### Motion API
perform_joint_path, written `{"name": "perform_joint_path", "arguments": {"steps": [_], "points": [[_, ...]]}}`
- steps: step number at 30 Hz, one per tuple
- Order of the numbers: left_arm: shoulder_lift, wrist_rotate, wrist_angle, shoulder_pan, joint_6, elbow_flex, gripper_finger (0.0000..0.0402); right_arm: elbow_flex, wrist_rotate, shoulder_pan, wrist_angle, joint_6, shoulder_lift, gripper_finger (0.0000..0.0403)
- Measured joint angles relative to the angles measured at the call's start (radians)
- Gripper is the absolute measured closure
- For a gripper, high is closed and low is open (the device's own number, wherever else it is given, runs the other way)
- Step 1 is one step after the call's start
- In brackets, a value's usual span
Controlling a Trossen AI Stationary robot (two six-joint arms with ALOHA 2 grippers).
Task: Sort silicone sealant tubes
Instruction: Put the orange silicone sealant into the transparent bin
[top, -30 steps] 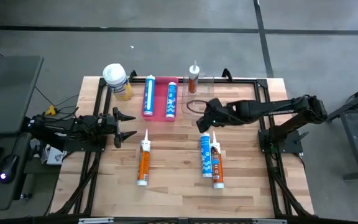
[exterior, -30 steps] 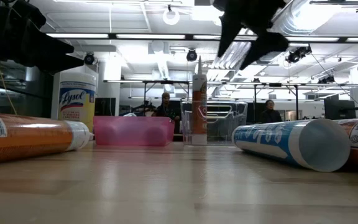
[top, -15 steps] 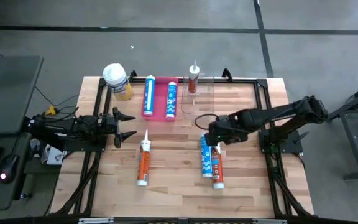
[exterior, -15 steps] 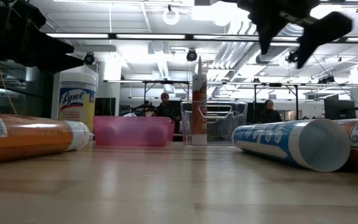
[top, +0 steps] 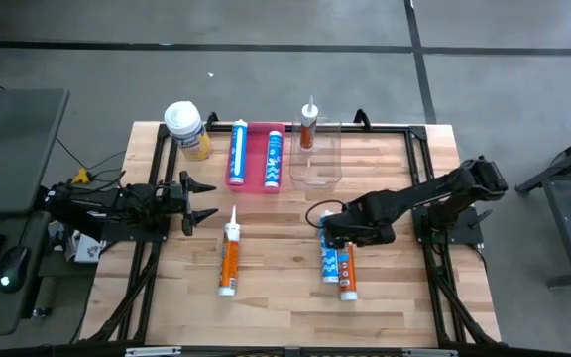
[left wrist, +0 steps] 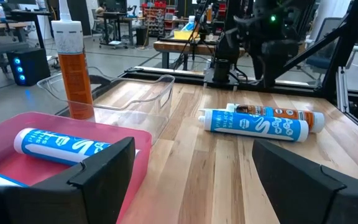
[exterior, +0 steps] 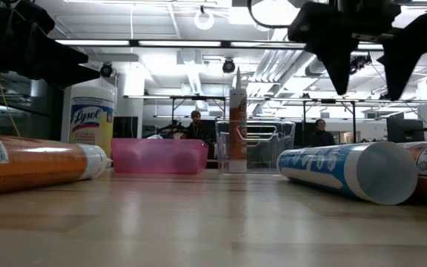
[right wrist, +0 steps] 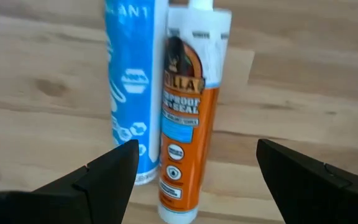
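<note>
The right end effector [top: 331, 230] hangs with its fingers spread wide over a blue sealant tube [top: 328, 261] and an orange sealant tube [top: 346, 270] lying side by side, touching, on the wooden surface [top: 285, 297]. The left end effector [top: 202, 199], also open, waits at the surface's left edge.

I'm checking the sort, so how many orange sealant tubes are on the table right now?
3. One orange tube stands upright in the clear bin; one lies alone on the left side of the table; one lies beside a blue tube under the right gripper. None looks hidden.
</note>
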Motion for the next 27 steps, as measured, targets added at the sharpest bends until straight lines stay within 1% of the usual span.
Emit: {"name": "perform_joint_path", "arguments": {"steps": [5,19,23,27], "points": [[0.0,0.0,0.0,0.0,0.0,0.0,0.0082,0.0,-0.059,0.002,-0.004,0.0,0.043,0.0082],[0.0,0.0,0.0,0.0,0.0,0.0,0.0082,-0.001,-0.057,-0.006,-0.02,0.002,0.072,0.0082],[0.0,0.0,0.001,0.0,0.0,0.0,0.0082,-0.02,-0.069,-0.006,0.004,0.003,0.08,0.0082],[0.0,0.0,0.0,0.0,0.0,0.0,0.0082,-0.061,-0.084,-0.01,0.065,0.021,0.08,0.0082]]}}
